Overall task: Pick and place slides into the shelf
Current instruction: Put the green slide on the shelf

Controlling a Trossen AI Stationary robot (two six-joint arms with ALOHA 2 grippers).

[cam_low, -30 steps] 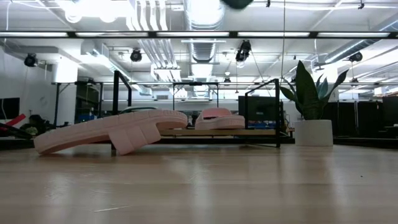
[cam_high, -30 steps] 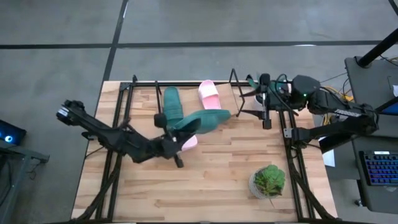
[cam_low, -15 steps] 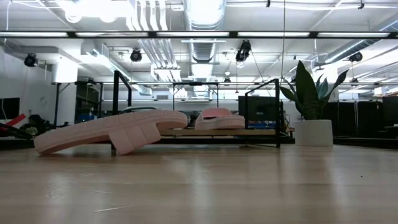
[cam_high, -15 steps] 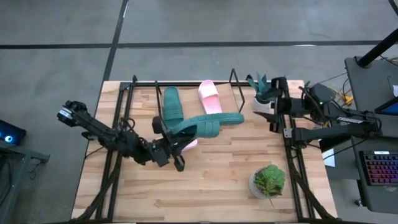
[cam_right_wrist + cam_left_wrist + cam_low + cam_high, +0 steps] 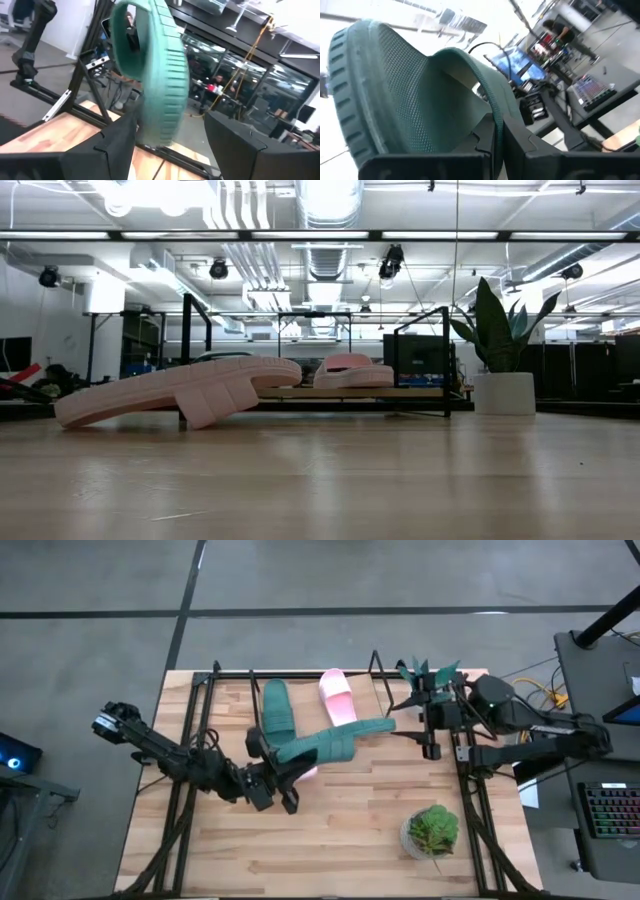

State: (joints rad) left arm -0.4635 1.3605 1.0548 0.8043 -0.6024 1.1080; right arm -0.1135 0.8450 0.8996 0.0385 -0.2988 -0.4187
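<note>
My left gripper [image 5: 268, 776] is shut on a dark teal slide [image 5: 335, 740], held above the table and reaching toward the table's right edge. My right gripper [image 5: 400, 720] is open at the slide's free end; in the right wrist view its fingers [image 5: 117, 142] stand on either side of that end [image 5: 160, 75], and I cannot tell whether they touch. A second teal slide [image 5: 277, 708] and a pink slide [image 5: 337, 695] lie on the shelf [image 5: 300, 674]. Another pink slide [image 5: 180, 395] leans with one end on the shelf's front. My left gripper holds the teal slide by the edge of its strap, the fingers [image 5: 520, 145] reaching along its length from the table's left. The slide is lifted clear and turned on its side, the strap [image 5: 470, 65] arching beside the footbed.
A tall potted plant [image 5: 425, 675] stands at the back right beside my right arm. A small potted plant [image 5: 432, 830] stands at the front right. Black arm-mount frames run along both sides of the table [image 5: 340, 860].
My left gripper has stayed in about the same place while the teal slide has swung out, its free end now farther toward the right edge. My right gripper backed toward the right edge, then came back to the slide's free end.
</note>
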